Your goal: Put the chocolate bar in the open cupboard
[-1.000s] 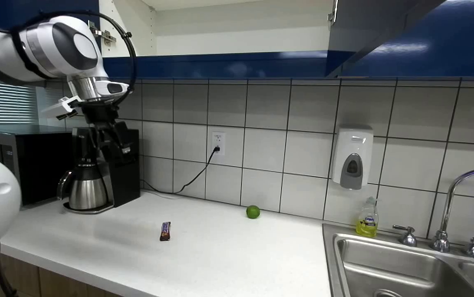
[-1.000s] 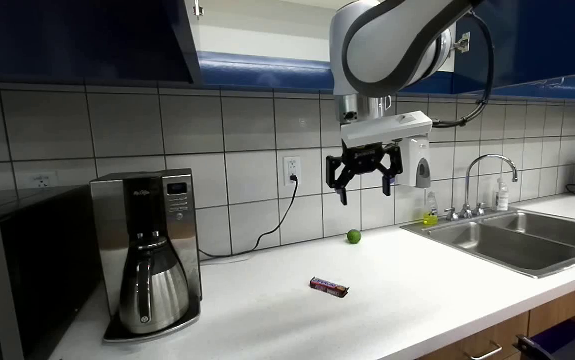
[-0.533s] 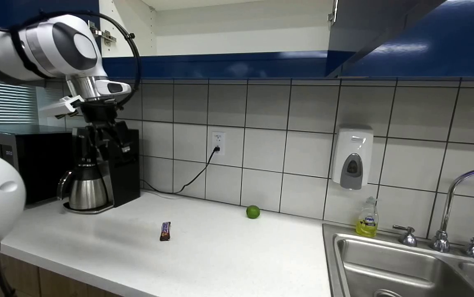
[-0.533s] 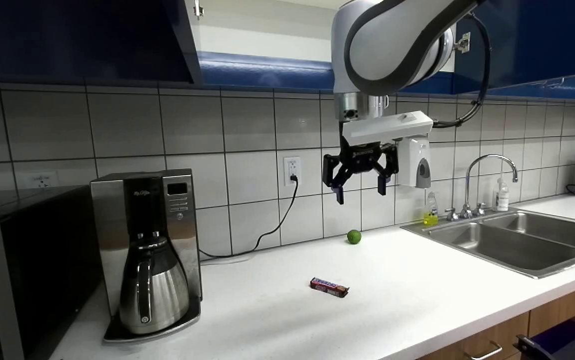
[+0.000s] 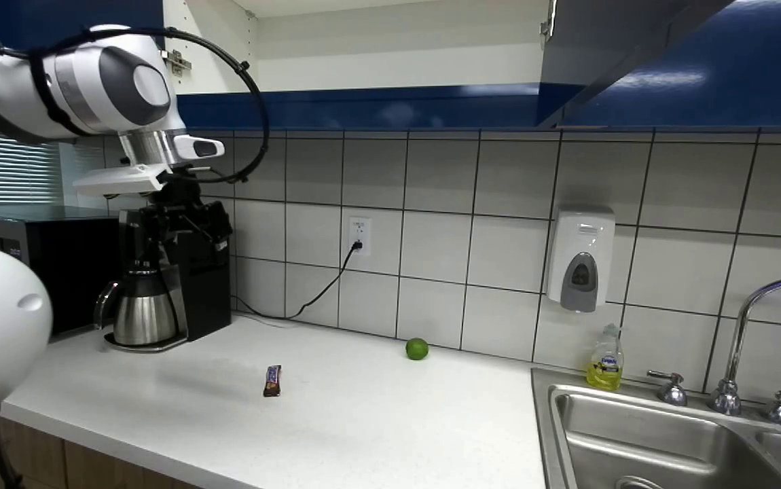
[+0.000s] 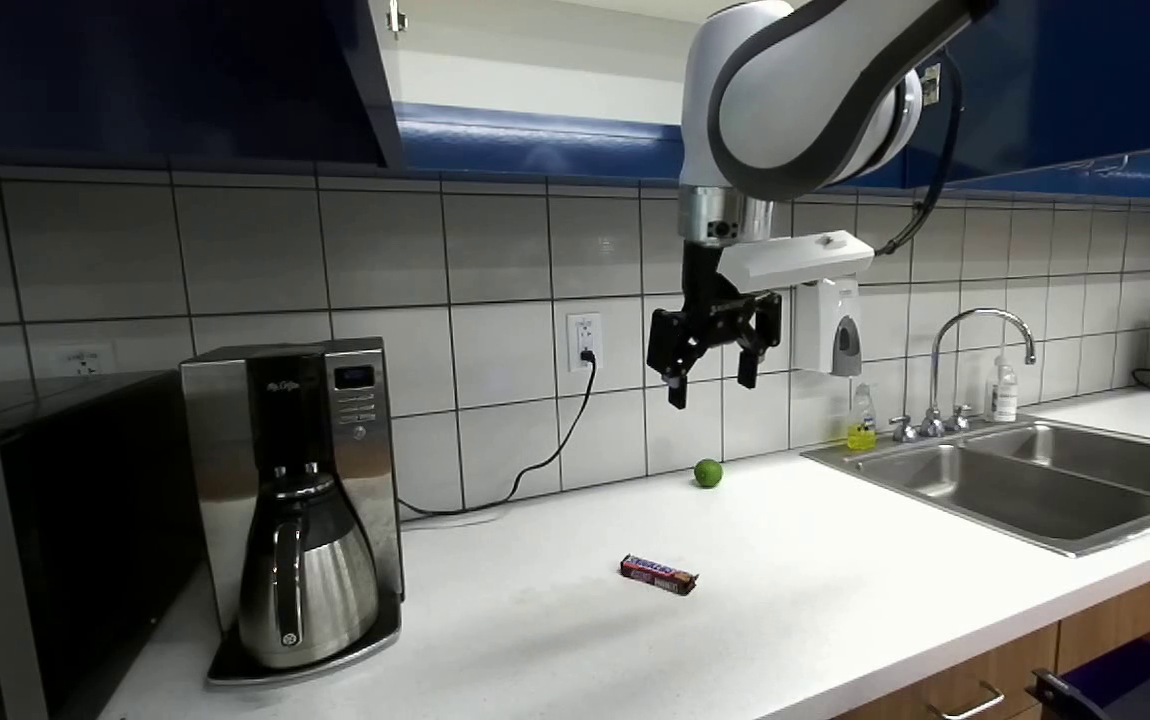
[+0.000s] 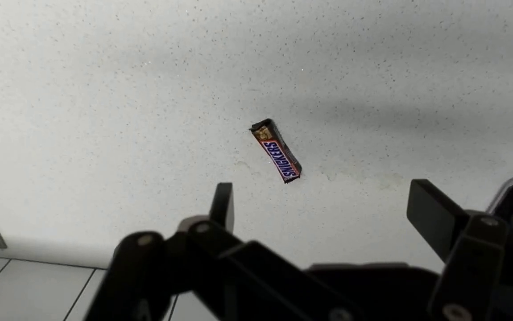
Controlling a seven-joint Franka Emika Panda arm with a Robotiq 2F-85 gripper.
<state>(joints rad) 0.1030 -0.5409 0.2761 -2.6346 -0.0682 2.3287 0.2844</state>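
Chocolate bar (image 6: pixel 658 575): lying flat on the white table (image 5: pixel 390 428), left of and nearer than a green lime (image 5: pixel 417 349), with the coffee maker (image 6: pixel 295 508) farther left.
Gripper (image 6: pixel 712 382): in the air well above the table, jaws wide apart, holding nothing.
Open cupboard (image 5: pixel 397 58): mounted overhead on the far side, white inside showing.
Step in hand: likely the approach to the bar, before any grasp.
Next move: seems to call for lining up over the bar, turning slightly to match its slant in the wrist view, descending, then closing across its narrow sides.
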